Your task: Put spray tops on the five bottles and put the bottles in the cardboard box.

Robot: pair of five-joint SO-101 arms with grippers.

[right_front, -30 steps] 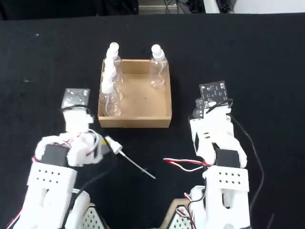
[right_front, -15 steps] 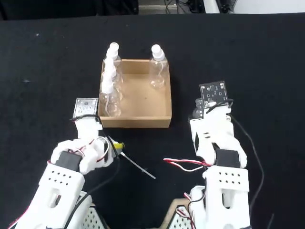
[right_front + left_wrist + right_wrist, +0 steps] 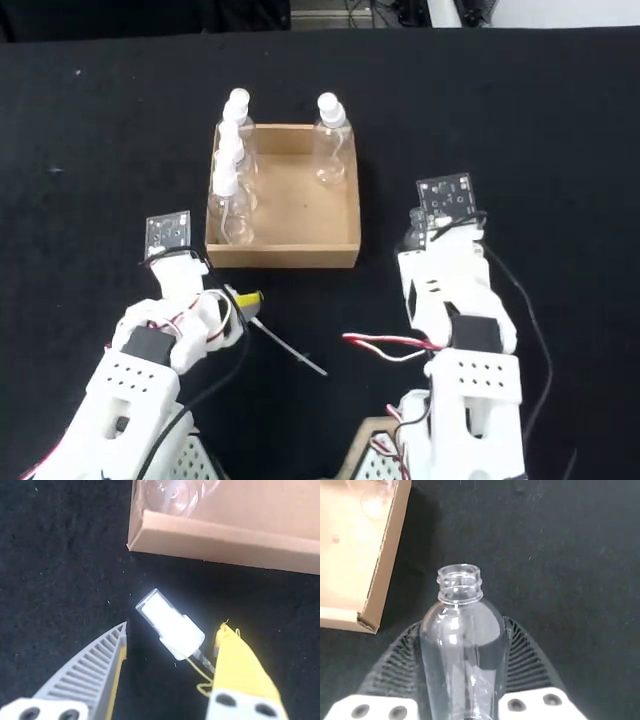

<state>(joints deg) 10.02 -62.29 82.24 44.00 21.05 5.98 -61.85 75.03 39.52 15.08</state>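
A white spray top (image 3: 170, 625) with a thin dip tube (image 3: 290, 350) lies on the black table just in front of the cardboard box (image 3: 300, 215). My left gripper (image 3: 172, 627) is open and straddles it, grey finger (image 3: 95, 670) on one side, yellow finger (image 3: 240, 670) on the other; it sits at the spray top (image 3: 243, 303) in the high view. My right gripper (image 3: 462, 625) is shut on a clear bottle (image 3: 462, 630) with a bare open neck, held upright right of the box (image 3: 365, 555). That bottle (image 3: 413, 232) peeks out beside the wrist board.
Inside the box a row of capped bottles (image 3: 228, 185) lines the left wall and one capped bottle (image 3: 330, 140) stands at the back right corner. The box's front wall (image 3: 225, 540) lies close ahead of the left gripper. Red and white wires (image 3: 380, 345) loop off the right arm.
The left arm has swung right and settled down over the spray top, its fingers now on both sides of it. The right arm and its bottle have stayed put.
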